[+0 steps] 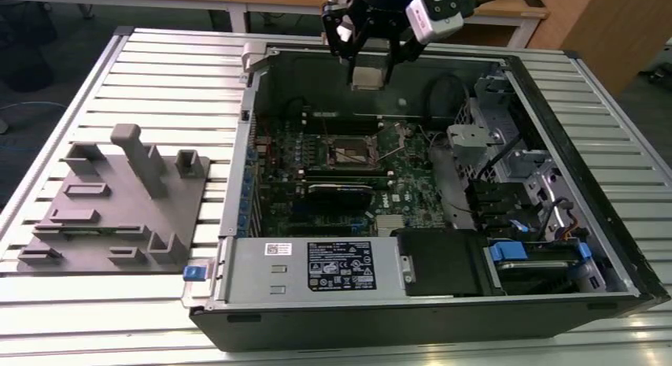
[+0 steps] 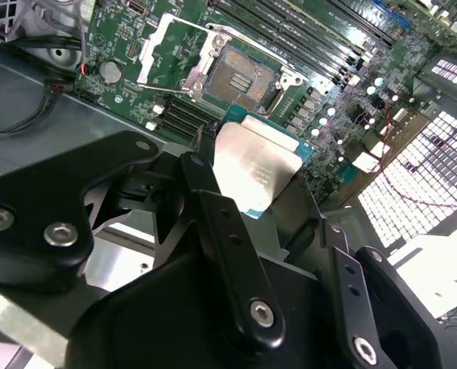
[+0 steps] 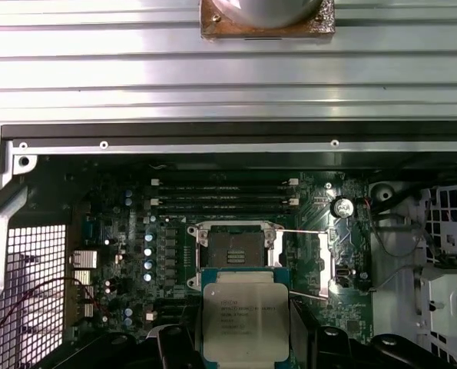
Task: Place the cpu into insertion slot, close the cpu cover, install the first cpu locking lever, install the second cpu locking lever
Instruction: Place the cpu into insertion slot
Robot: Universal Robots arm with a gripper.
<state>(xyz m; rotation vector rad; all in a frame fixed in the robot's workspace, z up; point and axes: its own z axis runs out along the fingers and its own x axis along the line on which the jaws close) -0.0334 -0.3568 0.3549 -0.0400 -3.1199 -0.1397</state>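
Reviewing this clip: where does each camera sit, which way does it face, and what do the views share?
Exterior view: off the arm, raised, looking down into the open computer case; the gripper holds the cpu above it.
First wrist view: on the arm, looking down past the held cpu at the insertion slot.
Second wrist view: on the arm, looking at a slant along the black fingers towards cpu and slot.
Shared: all three show the cpu and the uncovered slot.

Silver-grey cpu, green circuit board, black tool.
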